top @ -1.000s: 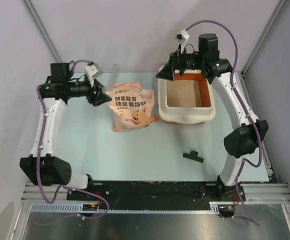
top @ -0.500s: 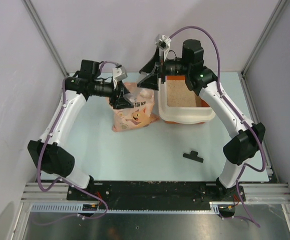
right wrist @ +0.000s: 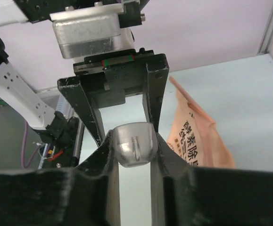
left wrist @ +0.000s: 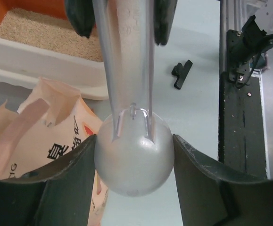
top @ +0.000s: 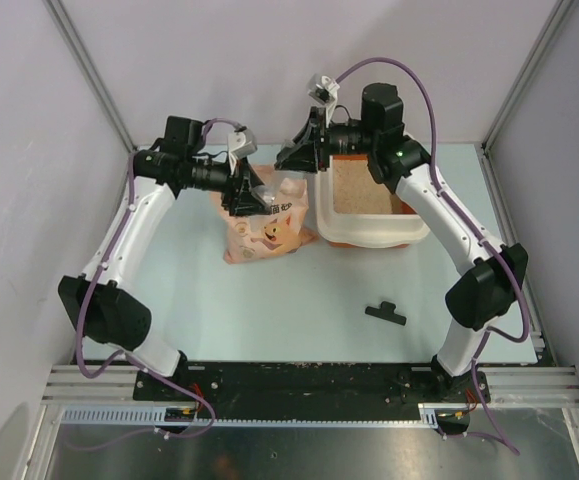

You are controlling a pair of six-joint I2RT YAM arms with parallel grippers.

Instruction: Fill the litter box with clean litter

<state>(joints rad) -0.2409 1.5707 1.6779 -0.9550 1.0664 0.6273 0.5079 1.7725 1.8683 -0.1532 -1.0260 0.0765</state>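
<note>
A clear-grey scoop (left wrist: 134,160) hangs above the pink litter bag (top: 264,232). My left gripper (top: 252,195) is shut on its round bowl, which fills the gap between the fingers (left wrist: 65,188). The scoop's handle (left wrist: 127,56) runs away from the bowl to my right gripper (top: 289,158), which is shut on it. From the right wrist, the handle's end shows between my fingertips. The litter box (top: 369,238) stands to the right of the bag, with tan litter (top: 364,185) inside.
A small black clip (top: 385,313) lies on the table in front of the litter box. The bag's torn top (left wrist: 42,101) stands just clear of the box's white rim (left wrist: 37,56). Enclosure walls and posts stand close behind.
Both arms swung in over the bag from either side. The right gripper, wide open before, has shut on the scoop's handle. The left gripper's hold on the bowl is unchanged.
</note>
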